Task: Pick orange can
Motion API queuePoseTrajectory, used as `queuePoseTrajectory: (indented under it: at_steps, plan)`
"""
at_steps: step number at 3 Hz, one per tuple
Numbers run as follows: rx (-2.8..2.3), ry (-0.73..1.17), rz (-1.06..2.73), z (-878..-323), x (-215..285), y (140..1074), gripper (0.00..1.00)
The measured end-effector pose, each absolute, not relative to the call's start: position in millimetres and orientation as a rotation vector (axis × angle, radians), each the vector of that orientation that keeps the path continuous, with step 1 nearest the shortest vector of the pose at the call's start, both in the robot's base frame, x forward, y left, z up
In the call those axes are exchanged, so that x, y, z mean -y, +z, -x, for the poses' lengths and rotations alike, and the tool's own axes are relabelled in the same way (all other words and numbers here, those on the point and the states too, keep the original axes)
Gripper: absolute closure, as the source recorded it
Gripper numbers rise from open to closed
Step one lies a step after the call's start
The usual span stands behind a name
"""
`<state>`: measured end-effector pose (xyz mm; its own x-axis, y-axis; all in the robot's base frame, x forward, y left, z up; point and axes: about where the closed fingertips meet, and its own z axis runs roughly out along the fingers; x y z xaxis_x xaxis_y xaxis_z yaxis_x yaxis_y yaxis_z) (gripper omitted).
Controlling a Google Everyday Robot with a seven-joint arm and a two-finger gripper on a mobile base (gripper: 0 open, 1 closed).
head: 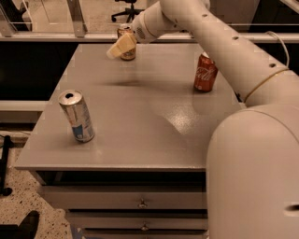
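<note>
The orange can (127,52), dull tan-orange with a metallic top, stands upright at the far edge of the grey table (140,116), left of centre. My gripper (119,46) hangs in the air just in front of the can and partly covers its left side. Its pale fingers point down and to the left. I cannot tell whether it touches the can. The white arm reaches in from the lower right across the table.
A red Coca-Cola can (205,72) stands at the right side of the table. A taller silver-and-blue can (76,115) stands near the front left. Drawers sit under the table front. An office chair base (128,11) stands on the floor beyond.
</note>
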<state>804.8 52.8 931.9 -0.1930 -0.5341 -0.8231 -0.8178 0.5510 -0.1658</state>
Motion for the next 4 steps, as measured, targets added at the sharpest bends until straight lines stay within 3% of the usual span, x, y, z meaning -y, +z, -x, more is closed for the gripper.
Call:
queuePoseTrajectory:
  at_steps: [2, 3, 4]
  plan:
    - [-1.847, 0.394, 0.921, -871, -67, 910, 0.0]
    - [-1.851, 0.413, 0.815, -899, -66, 902, 0.08]
    - [-1.856, 0.434, 0.764, -908, -65, 900, 0.3]
